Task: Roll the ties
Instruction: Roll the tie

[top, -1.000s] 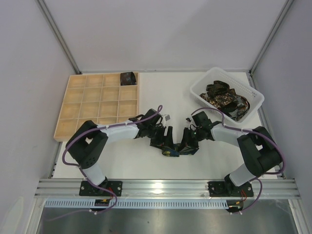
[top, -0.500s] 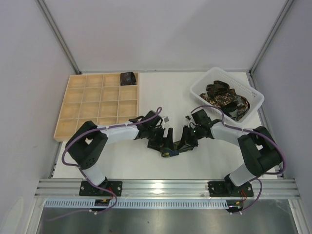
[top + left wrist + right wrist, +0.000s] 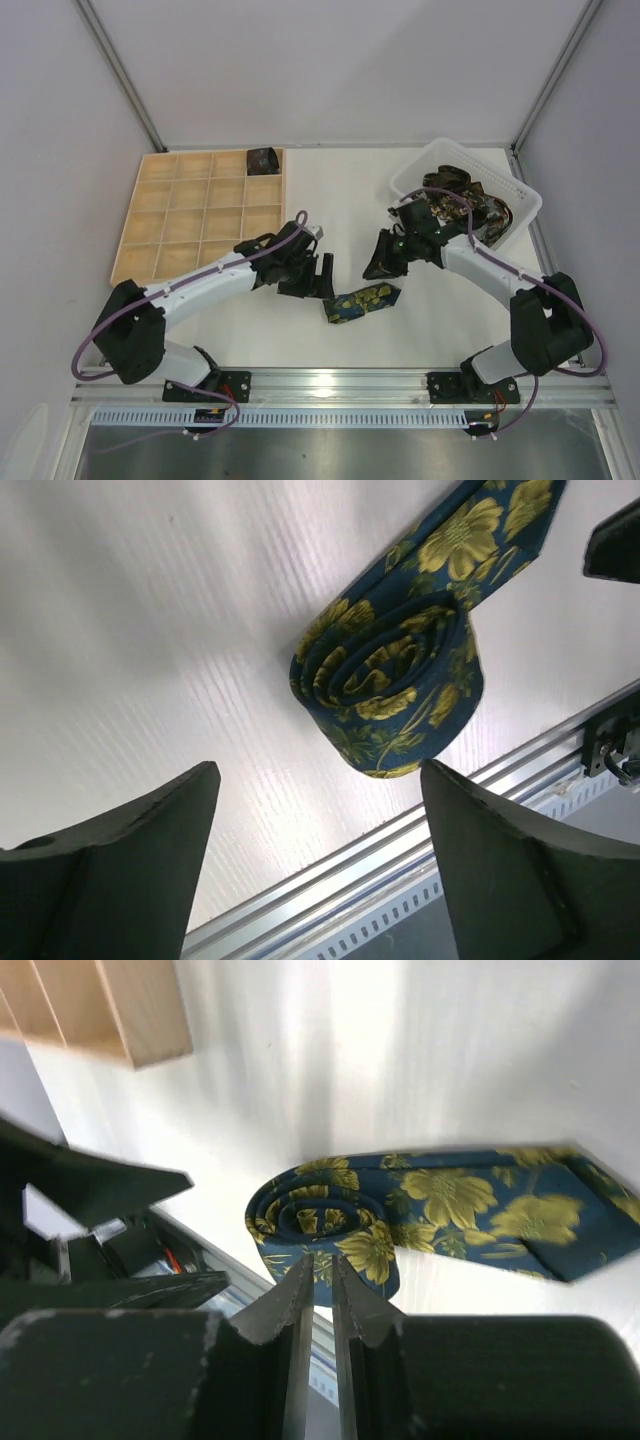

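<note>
A navy tie with yellow-green flowers (image 3: 362, 302) lies on the white table, its left part coiled into a roll and its pointed end trailing right. The left wrist view shows the roll (image 3: 395, 695), and the right wrist view shows the roll (image 3: 320, 1210) with the flat tail beside it. My left gripper (image 3: 312, 282) hovers just left of the tie, jaws wide open and empty (image 3: 315, 780). My right gripper (image 3: 378, 264) hovers just behind the tie with its jaws closed on nothing (image 3: 322, 1262). Neither gripper touches the tie.
A white slotted basket (image 3: 520, 190) at the back right holds several dark, gold-patterned ties (image 3: 455, 200). A pale wooden grid tray (image 3: 200, 210) at the left has one rolled dark tie (image 3: 263, 159) in its far right cell. The metal rail (image 3: 340, 380) runs along the near edge.
Both grippers were on the tie at the table's middle. They have let go and pulled back, the left arm to the left, the right arm back. The tie now lies uncovered.
</note>
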Controlling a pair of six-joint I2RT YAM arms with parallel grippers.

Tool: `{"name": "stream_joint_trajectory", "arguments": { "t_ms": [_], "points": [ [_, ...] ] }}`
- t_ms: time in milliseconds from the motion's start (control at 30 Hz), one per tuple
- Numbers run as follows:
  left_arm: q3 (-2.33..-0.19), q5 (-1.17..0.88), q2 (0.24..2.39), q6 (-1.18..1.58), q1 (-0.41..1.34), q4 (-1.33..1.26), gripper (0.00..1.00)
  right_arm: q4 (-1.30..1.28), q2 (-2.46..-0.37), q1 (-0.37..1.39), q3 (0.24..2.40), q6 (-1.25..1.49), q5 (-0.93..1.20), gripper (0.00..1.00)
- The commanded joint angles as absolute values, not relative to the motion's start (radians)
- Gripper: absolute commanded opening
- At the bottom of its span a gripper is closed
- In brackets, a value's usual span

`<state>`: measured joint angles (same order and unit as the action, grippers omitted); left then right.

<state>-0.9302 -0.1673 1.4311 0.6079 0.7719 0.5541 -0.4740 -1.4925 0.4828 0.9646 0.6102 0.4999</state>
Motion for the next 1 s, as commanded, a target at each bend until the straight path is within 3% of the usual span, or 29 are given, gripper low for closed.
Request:
{"name": "stream_joint_trajectory", "arguments": {
  "t_ms": [0, 133, 167, 267, 367, 567, 967],
  "points": [
    [-1.020, -0.097, 1.387, 0.534, 0.767, 0.560, 0.86, -0.571, -1.395, 0.476, 0.924, 0.750, 0.338, 0.18],
    [-1.216, -0.089, 1.541, 0.438, 0.755, 0.670, 0.60, -0.618, -1.248, 0.531, 0.819, 0.974, 0.106, 0.14],
    [-1.295, -0.081, 1.622, 0.420, 0.756, 0.690, 0.46, -0.624, -1.229, 0.587, 0.804, 1.023, 0.066, 0.13],
    [-1.400, -0.077, 1.721, 0.374, 0.753, 0.747, 0.31, -0.617, -1.201, 0.699, 0.738, 1.208, 0.002, 0.08],
    [-1.451, -0.063, 1.815, 0.328, 0.742, 0.776, 0.22, -0.562, -1.221, 0.791, 0.674, 1.396, -0.069, 0.04],
    [-1.457, -0.121, 1.914, 0.256, 0.729, 0.787, 0.13, -0.477, -1.353, 0.994, 0.678, 1.666, -0.178, 0.00],
    [-1.417, -0.284, 1.980, 0.192, 0.729, 0.733, 0.12, -0.492, -1.511, 1.202, 0.698, 2.060, -0.376, 0.00]
  ]
}}
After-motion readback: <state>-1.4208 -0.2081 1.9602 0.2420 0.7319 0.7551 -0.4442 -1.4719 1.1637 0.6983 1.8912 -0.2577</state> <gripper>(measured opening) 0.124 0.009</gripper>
